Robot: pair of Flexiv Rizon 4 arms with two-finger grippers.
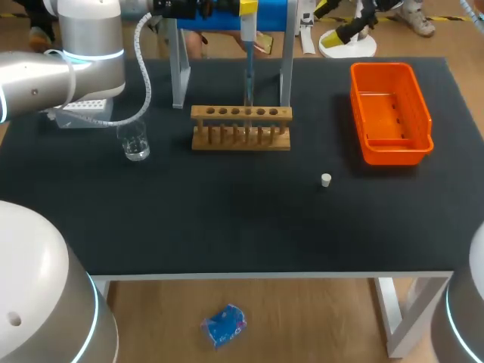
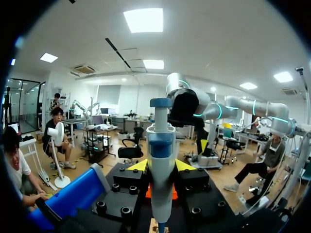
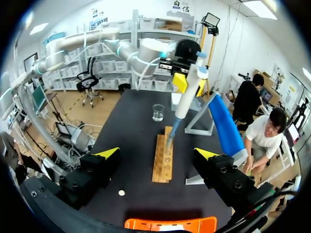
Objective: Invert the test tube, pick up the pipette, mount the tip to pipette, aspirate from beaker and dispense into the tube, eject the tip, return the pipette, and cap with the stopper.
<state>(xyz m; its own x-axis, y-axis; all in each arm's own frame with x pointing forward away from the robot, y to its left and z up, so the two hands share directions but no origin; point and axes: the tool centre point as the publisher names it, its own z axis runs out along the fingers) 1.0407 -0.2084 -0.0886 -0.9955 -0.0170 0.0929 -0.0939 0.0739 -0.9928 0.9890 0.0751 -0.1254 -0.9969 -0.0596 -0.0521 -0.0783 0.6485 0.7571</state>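
Note:
My left gripper (image 2: 160, 167) is shut on the white and blue pipette (image 2: 160, 150), which it holds upright between its yellow fingertips (image 2: 138, 166). In the head view the pipette (image 1: 247, 72) hangs from the left gripper (image 1: 243, 7) at the table's back, its lower end over a middle hole of the wooden rack (image 1: 240, 127). The right wrist view shows the pipette (image 3: 187, 97) slanting down to the rack (image 3: 163, 158); I cannot make out the tube there. My right gripper (image 3: 158, 154) stands open, high above the table, with nothing in it. The glass beaker (image 1: 136, 144) stands left of the rack. The small white stopper (image 1: 325, 180) lies right of it.
An orange bin (image 1: 389, 113) sits at the right. A tip box (image 1: 83, 113) stands at the far left under my left arm. A blue pipette stand (image 1: 227, 19) on metal legs rises behind the rack. The black mat (image 1: 227, 219) covers the whole table top.

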